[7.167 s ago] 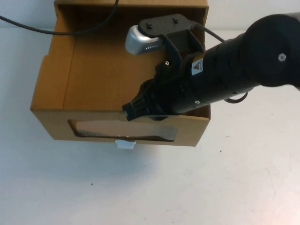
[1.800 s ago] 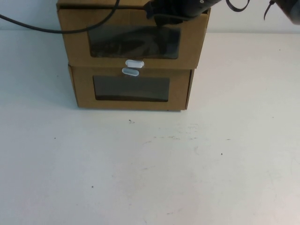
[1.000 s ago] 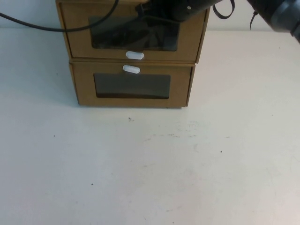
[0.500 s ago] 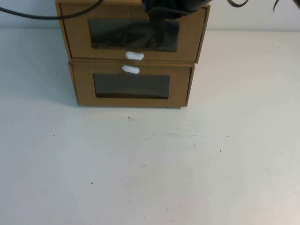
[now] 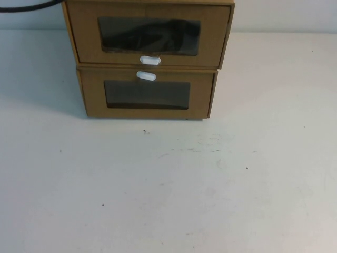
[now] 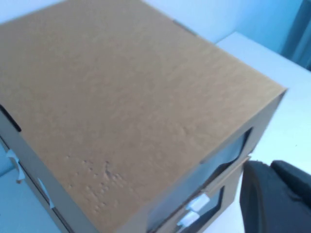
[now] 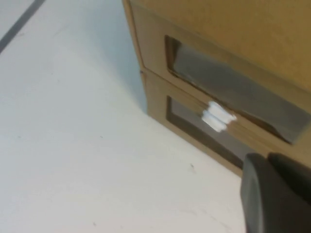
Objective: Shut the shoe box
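The shoe box (image 5: 84,37) is the upper of two stacked brown boxes at the table's far edge. Its drawer front sits flush in its sleeve, with the clear window (image 5: 149,36) above the white pull tab (image 5: 150,60). Neither gripper shows in the high view. In the left wrist view, my left gripper (image 6: 268,166) hangs beside and above the box top (image 6: 121,97), fingers together and empty. In the right wrist view, my right gripper (image 7: 267,158) is in front of the box front (image 7: 150,34), off it, fingers together and empty.
The twin brown box (image 5: 92,95) lies under the shoe box, its white tab (image 5: 146,76) above its window. A black cable (image 5: 26,6) runs off at the far left. The white table (image 5: 168,184) spreads in front of the boxes.
The drawer, pulled far out at first, now sits flush. My right arm, over the box top half a second ago, has left the high view.
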